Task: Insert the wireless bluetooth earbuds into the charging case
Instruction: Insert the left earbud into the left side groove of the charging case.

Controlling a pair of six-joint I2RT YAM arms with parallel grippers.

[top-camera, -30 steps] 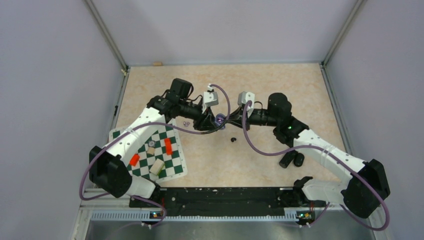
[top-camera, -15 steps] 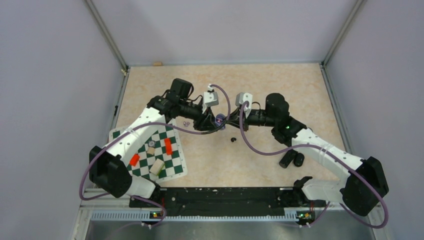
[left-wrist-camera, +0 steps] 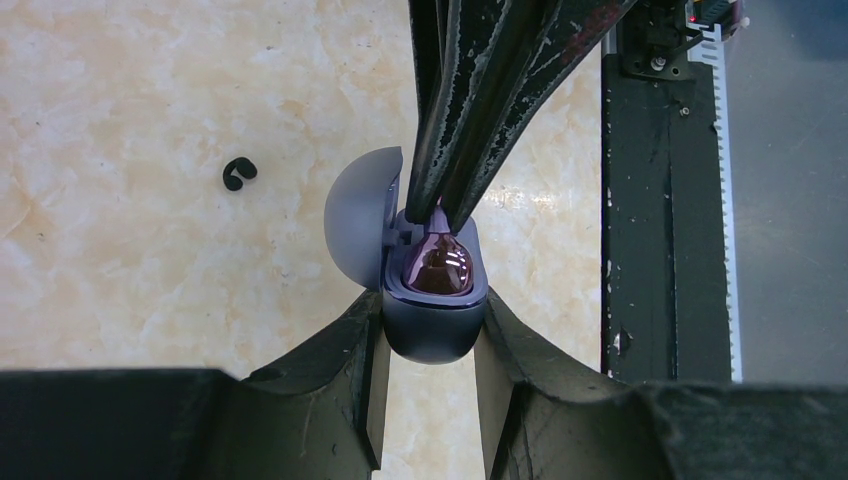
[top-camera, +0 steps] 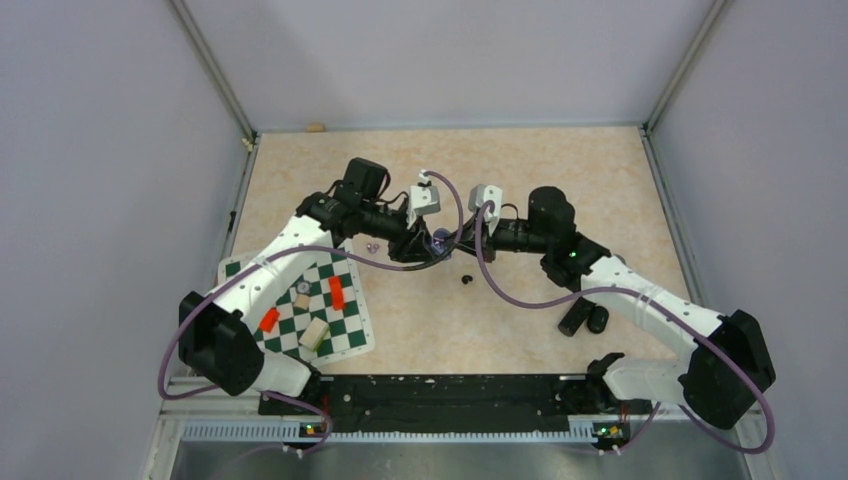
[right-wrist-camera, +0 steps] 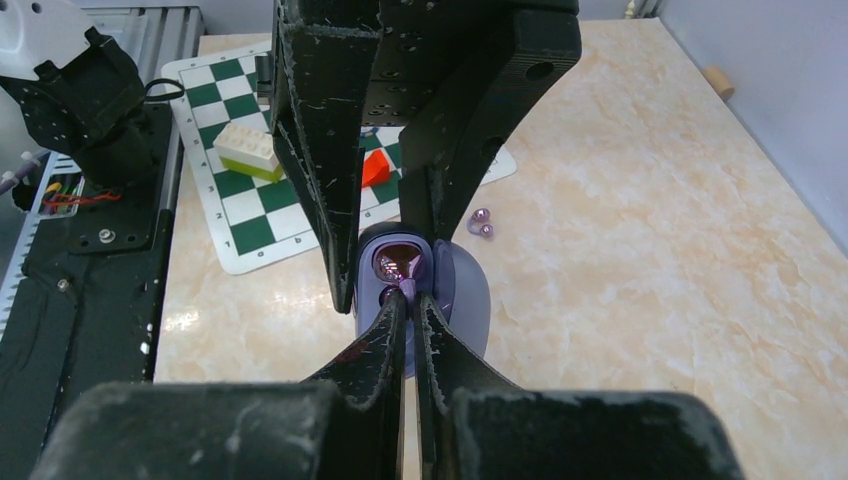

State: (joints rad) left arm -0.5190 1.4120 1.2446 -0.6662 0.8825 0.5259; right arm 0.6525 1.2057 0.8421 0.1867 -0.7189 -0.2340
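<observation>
My left gripper is shut on the charging case, one finger on each side of its bluish-grey base. The case's lid stands open to the left, and the glossy purple inside shows. My right gripper is shut on a tiny lilac earbud, with its tip at the near end of the case's open cavity. From above, the two grippers meet at the case mid-table. A second earbud lies loose on the table beside the chessboard mat, also seen from above.
A green-and-white chessboard mat at the left carries red blocks and a pale brick. A small black C-shaped piece lies just in front of the case. Two black cylinders lie at the right. A cork-like piece sits at the back wall.
My right arm has shifted a little to the left, toward the case. The left arm and the case have stayed still.
</observation>
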